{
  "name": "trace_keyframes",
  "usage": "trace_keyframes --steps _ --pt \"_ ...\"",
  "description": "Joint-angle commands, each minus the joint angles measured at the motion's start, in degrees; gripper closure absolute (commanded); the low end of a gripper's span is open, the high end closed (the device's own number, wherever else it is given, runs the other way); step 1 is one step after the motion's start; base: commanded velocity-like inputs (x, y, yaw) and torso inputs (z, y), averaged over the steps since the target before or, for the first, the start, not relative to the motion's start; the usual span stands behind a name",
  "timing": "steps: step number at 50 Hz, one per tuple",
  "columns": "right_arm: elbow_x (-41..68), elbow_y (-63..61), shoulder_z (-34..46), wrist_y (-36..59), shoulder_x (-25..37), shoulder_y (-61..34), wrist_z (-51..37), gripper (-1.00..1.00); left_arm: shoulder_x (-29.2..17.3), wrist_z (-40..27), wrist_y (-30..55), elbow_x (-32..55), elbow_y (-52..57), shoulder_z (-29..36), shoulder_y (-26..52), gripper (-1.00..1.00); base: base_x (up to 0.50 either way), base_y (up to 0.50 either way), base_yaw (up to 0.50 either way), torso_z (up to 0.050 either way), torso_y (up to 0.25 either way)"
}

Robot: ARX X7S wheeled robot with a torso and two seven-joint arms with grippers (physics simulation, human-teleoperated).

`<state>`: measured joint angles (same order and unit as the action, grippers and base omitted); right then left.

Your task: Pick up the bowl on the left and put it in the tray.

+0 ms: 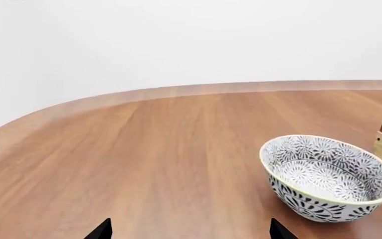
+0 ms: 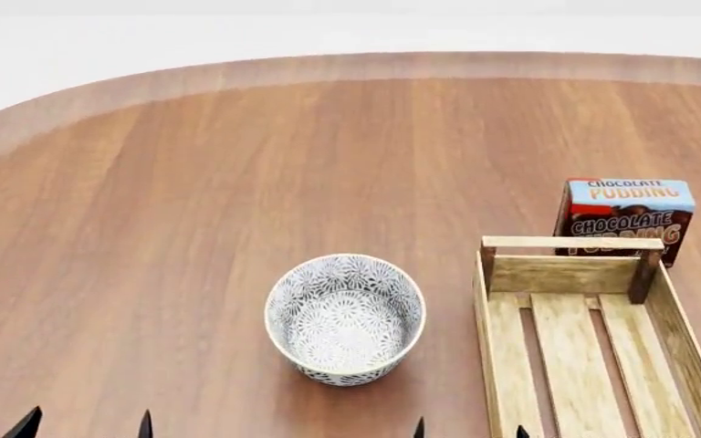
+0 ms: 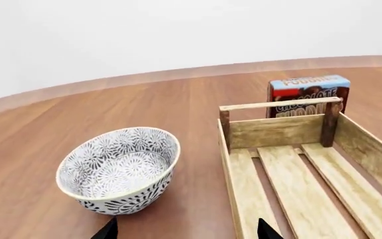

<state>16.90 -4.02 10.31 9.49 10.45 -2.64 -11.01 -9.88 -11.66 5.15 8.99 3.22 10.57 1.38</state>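
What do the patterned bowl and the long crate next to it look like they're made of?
The bowl looks like glazed ceramic: smooth walls, a printed grey-blue floral pattern inside and out, and a cream rim. The tray looks like pale unfinished wood: visible grain, separate floor slats with gaps, and darker corner posts. As these are simulator renders, both materials are judged by look only.

Grey-blue floral bowl point(image 2: 344, 318) — light-wood tray point(image 2: 576, 351)

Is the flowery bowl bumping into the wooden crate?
Apart. The head view shows a strip of bare table between the bowl and the tray.
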Motion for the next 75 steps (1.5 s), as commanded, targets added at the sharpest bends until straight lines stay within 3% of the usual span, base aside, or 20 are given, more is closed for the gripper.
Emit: trace_keyframes --steps 1,7,14,20,29,41,62,65,75 --pt "7.5 -16.2 -1.5 21.9 4.1 -2.7 -4.8 -1.0 -2.8 -0.1 14.8 3.5 10.9 0.0 1.5 -1.0 0.0 0.0 0.0 0.0 0.015" --pt "13.8 -29.8 -3.8 37.6 6.9 -6.2 -10.1 -1.0 -4.9 -1.0 25.9 8.3 22.4 -2.4 3.3 -1.0 0.0 0.0 0.0 0.0 0.0" --pt "28.8 -39.8 -12.5 56.1 8.3 -14.0 -14.3 -1.0 -6.7 -3.5 43.9 18.5 36.1 -7.8 9.3 -1.0 0.0 0.0 0.0 0.0 0.0" --pt "39.5 -44.3 -21.9 62.5 7.5 -20.2 -18.3 -1.0 -6.3 -4.3 55.3 29.5 43.6 -14.0 15.0 -1.0 0.0 0.0 0.0 0.0 0.0" --pt "45.0 -48.3 -24.9 64.9 8.5 -22.4 -21.6 -1.0 -5.9 -3.3 56.9 35.1 43.8 -18.0 17.0 -1.0 0.0 0.0 0.0 0.041 0.0" --pt "42.5 -48.6 -22.8 62.6 9.9 -22.1 -21.2 -1.0 -5.9 -4.3 57.3 36.4 43.6 -18.9 17.5 -1.0 0.0 0.0 0.0 0.05 0.0" --pt "40.4 -46.2 -20.4 60.0 10.9 -21.3 -20.1 -1.0 -5.9 -2.5 54.5 36.3 39.6 -18.2 15.9 -1.0 0.0 0.0 0.0 0.05 0.0" --pt "40.1 -45.9 -20.1 59.6 11.0 -21.3 -20.0 -1.0 -6.8 -3.3 52.9 32.3 40.0 -15.3 15.3 -1.0 0.0 0.0 0.0 0.05 0.0" --pt "39.3 -46.2 -19.4 58.1 11.5 -20.1 -19.5 -1.0 -6.3 -2.5 50.3 33.2 39.4 -17.1 14.7 -1.0 0.0 0.0 0.0 0.003 -0.02"
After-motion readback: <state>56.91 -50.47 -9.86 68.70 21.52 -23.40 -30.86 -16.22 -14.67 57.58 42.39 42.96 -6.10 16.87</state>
